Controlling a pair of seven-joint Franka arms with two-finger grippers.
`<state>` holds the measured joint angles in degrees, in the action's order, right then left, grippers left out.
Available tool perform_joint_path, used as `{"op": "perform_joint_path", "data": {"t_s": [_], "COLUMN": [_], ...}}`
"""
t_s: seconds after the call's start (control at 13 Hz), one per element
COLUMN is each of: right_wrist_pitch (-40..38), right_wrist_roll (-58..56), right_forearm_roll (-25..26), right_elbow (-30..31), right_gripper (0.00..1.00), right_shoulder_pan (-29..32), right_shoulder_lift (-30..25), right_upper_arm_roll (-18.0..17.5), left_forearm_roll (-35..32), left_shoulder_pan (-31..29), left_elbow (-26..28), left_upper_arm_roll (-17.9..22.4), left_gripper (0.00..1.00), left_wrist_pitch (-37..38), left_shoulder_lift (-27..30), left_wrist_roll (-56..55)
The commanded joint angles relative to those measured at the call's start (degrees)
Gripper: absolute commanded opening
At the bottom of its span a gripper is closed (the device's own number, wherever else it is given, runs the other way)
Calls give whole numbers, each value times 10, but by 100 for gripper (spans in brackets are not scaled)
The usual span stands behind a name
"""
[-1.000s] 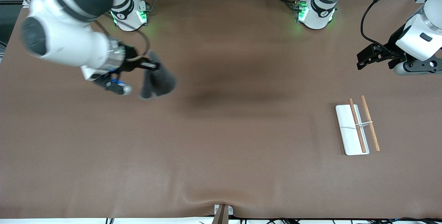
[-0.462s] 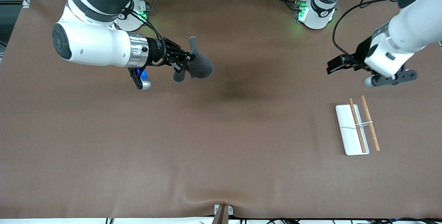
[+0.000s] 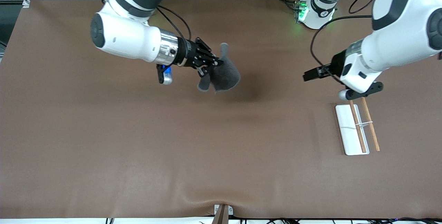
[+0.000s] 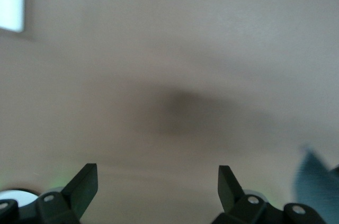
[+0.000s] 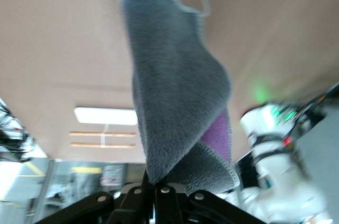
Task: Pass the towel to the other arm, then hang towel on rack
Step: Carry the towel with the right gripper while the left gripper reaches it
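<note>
Now the right gripper (image 3: 211, 65), upper middle of the frame, pinches the towel (image 3: 223, 74) aloft over the table; the left gripper (image 3: 308, 75), fingers spread, should align squarely on a hanging edge before clamping.

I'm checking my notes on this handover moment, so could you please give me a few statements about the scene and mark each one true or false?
1. The right gripper is shut on the towel, which hangs above the table. True.
2. The left gripper holds the towel too. False: it is open and empty, apart from the cloth.
3. The towel is draped over the rack. False: the rack is bare, at the left arm's end of the table.
4. A purple underside shows in the towel's fold. True.
5. The rack lies nearer to the front camera than the left gripper's spot over the table. True.
</note>
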<state>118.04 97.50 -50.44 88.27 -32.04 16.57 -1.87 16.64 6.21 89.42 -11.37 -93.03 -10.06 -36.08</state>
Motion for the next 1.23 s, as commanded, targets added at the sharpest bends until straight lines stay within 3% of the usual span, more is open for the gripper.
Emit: {"op": "perform_joint_path", "data": {"t_s": [0.0, 0.31, 0.54, 0.85, 1.15], "right_wrist_pitch": [34, 146, 175, 243, 245], "right_wrist_roll": [48, 73, 82, 115, 123], "right_forearm_roll": [-34, -82, -85, -84, -83], "right_elbow": [-4, -4, -11, -34, -52], "right_gripper": [0, 0, 0, 0, 0], "right_shoulder_pan": [-5, -36, -55, -85, -86], "right_shoulder_lift": [12, 31, 37, 72, 87], "right_upper_arm_roll": [4, 4, 4, 4, 4], "left_forearm_roll": [21, 96, 167, 188, 219], "left_shoulder_pan": [28, 43, 44, 37, 28], "left_elbow": [-3, -4, -4, -3, 1], "left_upper_arm_roll": [0, 1, 1, 1, 2], "left_gripper": [100, 100, 100, 100, 100], "left_wrist_pitch": [-32, -78, -114, -118, -117], "left_shoulder_lift": [-17, -56, -82, -108, -114], "left_wrist_roll": [-90, -216, -287, -330, -371]}}
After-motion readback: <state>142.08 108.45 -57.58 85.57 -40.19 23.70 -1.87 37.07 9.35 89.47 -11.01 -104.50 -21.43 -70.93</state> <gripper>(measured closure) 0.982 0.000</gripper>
